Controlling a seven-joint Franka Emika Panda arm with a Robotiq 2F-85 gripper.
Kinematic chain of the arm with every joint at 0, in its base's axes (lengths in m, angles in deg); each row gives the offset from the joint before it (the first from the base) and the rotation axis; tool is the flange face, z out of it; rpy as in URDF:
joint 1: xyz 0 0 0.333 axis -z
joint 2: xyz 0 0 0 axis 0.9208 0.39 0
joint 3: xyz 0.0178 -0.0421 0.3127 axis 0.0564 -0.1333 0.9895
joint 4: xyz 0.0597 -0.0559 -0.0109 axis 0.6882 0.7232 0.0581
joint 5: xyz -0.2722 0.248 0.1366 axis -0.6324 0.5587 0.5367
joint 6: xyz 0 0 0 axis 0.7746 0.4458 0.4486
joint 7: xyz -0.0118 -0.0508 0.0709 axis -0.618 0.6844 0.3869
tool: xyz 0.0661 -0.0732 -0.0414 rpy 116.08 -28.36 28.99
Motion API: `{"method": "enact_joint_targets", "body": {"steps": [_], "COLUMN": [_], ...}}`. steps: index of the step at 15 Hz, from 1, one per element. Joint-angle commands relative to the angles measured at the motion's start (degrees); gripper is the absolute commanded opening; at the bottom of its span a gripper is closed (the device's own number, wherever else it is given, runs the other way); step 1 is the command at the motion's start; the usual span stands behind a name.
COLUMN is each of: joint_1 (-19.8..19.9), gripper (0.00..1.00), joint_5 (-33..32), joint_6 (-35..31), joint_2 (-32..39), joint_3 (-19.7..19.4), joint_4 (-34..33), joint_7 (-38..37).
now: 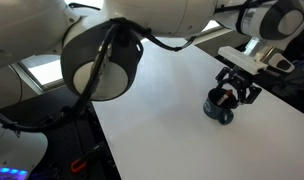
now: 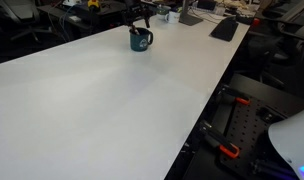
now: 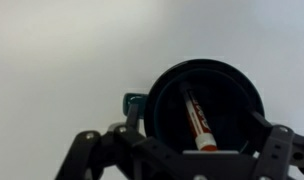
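A dark teal mug [image 1: 221, 109] stands on the white table [image 1: 182, 120]; it also shows at the far end of the table in an exterior view [image 2: 140, 40]. In the wrist view the mug [image 3: 232, 95] is seen from above, its handle pointing left. A white marker with a red-orange end [image 3: 195, 118] leans inside it. My gripper [image 1: 235, 90] hangs directly over the mug's mouth. Its fingers are spread wide on either side of the rim [image 3: 187, 150], open and holding nothing. It is small and dark in an exterior view [image 2: 142, 18].
The arm's large joint [image 1: 102, 60] fills the foreground. A dark keyboard [image 2: 224, 28] and desk clutter lie at the table's far end. The table edge [image 2: 207, 110] drops to red-handled clamps [image 2: 227, 150] and equipment below.
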Motion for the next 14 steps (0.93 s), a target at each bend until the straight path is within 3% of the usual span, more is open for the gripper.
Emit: {"method": "enact_joint_targets", "body": {"steps": [1,2,3,4,7,9,12,14], "joint_1": [-0.75,-0.77,-0.79,-0.83,-0.97,-0.99,-1.09,-1.11], "gripper": [1.0,1.0,0.77,0.77,0.51,0.87,1.0,1.0], "joint_5": [-0.31,-0.29,-0.29,-0.3,-0.66,-0.87,-0.79,-0.7], "joint_6": [-0.16,-0.25,-0.22,-0.17,-0.2,-0.25,-0.25,-0.5], "joint_2": [-0.95,-0.91,-0.9,-0.85,-0.85,-0.93,-1.05,-1.21], "joint_3": [-0.88,-0.84,-0.85,-0.88,-1.07,-1.16,-1.08,-0.99], "joint_4": [0.67,0.66,0.67,0.72,0.74,0.75,0.7,0.54], "joint_7": [-0.49,-0.4,-0.49,-0.64,-0.88,-1.12,-1.24,-1.11]}}
